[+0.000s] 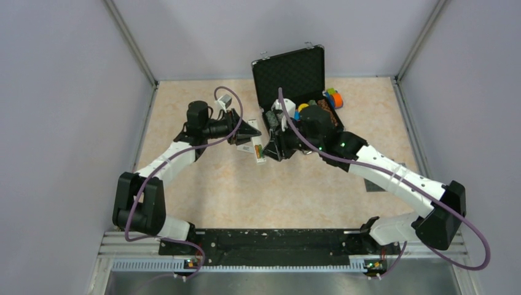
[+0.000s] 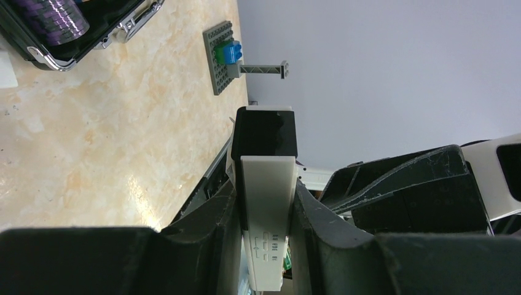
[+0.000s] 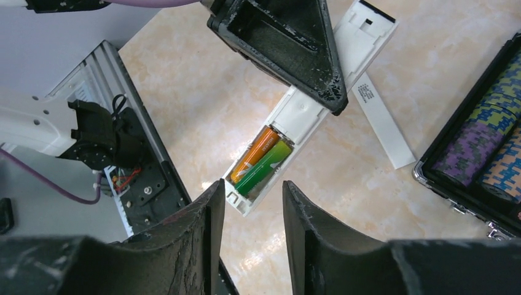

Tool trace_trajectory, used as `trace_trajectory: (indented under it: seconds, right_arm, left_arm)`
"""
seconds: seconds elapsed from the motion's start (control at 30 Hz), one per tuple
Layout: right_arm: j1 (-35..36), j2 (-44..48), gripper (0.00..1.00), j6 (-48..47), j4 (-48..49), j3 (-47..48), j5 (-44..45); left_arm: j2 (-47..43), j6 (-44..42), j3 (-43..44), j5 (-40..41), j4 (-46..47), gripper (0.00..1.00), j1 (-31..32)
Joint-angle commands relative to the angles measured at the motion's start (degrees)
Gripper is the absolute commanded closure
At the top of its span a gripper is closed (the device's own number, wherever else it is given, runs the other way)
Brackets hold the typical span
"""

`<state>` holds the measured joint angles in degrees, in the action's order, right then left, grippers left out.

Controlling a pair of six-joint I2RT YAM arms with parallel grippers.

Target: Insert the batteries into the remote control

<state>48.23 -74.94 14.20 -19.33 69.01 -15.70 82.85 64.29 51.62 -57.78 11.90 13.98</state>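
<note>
The left hand (image 2: 265, 193) grips the remote (image 3: 301, 110); the right hand (image 3: 253, 187) hangs open over the batteries (image 3: 261, 161). Best press both flat, gently.

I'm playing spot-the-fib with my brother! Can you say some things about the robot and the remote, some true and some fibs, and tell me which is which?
1. The left hand is gripping the remote control. True.
2. The remote's battery slot is empty. False: an orange battery and a green battery lie in it side by side.
3. The right hand is holding a battery. False: it is open and holds nothing.
4. A loose white strip lies on the table. True.
5. The black case is closed. False: its lid stands open, and poker chips sit inside.
</note>
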Motion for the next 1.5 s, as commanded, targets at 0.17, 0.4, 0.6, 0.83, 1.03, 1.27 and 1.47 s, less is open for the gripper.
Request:
trace_trajectory:
  seconds: [0.17,0.4,0.6,0.83,1.03,1.27,1.47]
  right_arm:
    - [2.10,2.07,0.59,-5.72,0.18,-0.71,-1.34]
    - [2.54,0.85,0.66,-5.97,-0.08,-1.52,-1.04]
    - [2.71,0.43,0.66,-6.11,0.43,-1.77,-0.56]
    - [2.73,0.43,0.73,-5.08,1.89,-2.07,4.52]
    - [2.74,0.59,0.76,-4.72,3.26,-2.43,5.23]
    - [2.73,2.22,0.63,-4.86,3.88,-3.38,4.34]
    - [2.69,2.54,0.56,-4.99,3.97,-4.06,3.56]
  left_arm:
    - [-2.00,-1.02,2.36,-0.09,0.88,1.00,0.17]
    - [-2.50,-1.02,1.85,-0.05,0.90,1.00,0.17]
    - [-2.77,-1.01,1.68,-0.01,0.89,1.00,0.17]
    - [-3.08,-0.90,1.49,-0.23,0.98,1.00,0.17]
    - [-3.25,-0.51,1.04,-0.44,1.51,1.00,0.17]
    - [-2.99,-0.32,1.12,-0.06,1.61,1.00,0.17]
    - [-2.67,-0.31,1.36,0.05,1.63,1.00,0.17]
